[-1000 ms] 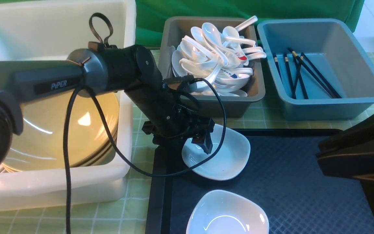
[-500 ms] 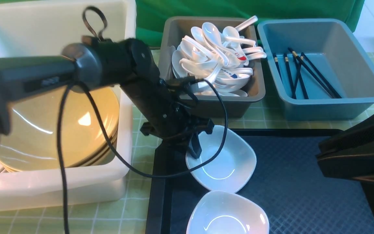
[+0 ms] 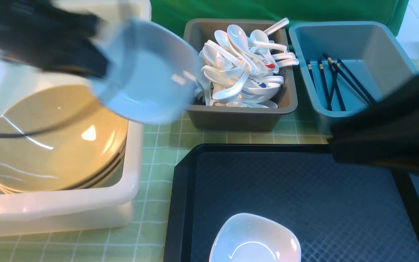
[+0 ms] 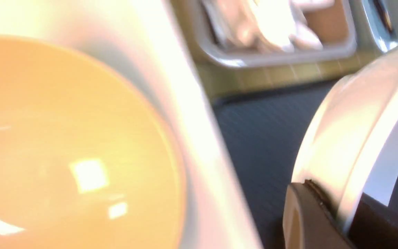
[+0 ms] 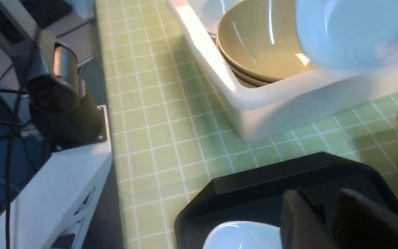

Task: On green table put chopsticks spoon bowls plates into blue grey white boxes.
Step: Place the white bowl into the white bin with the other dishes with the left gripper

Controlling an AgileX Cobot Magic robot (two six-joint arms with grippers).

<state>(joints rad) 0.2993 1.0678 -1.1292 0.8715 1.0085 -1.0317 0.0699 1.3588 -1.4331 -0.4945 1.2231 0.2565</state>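
Observation:
My left gripper [image 3: 100, 67], blurred by motion, is shut on the rim of a white dish [image 3: 147, 72] and holds it in the air, tilted, above the right edge of the white box [image 3: 60, 207]. In the left wrist view the dish rim [image 4: 344, 138] sits clamped between the fingers [image 4: 309, 221]. Tan plates [image 3: 53, 142] are stacked in the white box. A second white dish [image 3: 255, 240] lies at the near edge of the black tray [image 3: 304, 189]. My right gripper [image 5: 327, 211] hangs part open and empty over the tray, beside that dish [image 5: 240, 235].
A grey box [image 3: 238, 118] full of white spoons [image 3: 242, 65] stands behind the tray. A blue box [image 3: 362, 40] to its right holds several dark chopsticks [image 3: 335, 85]. The green checked table [image 3: 158, 153] shows between the boxes and the tray.
My left gripper has lifted the white dish off the tray and swung it up and to the left, over the white box's edge. My right arm has moved up and leftward in view.

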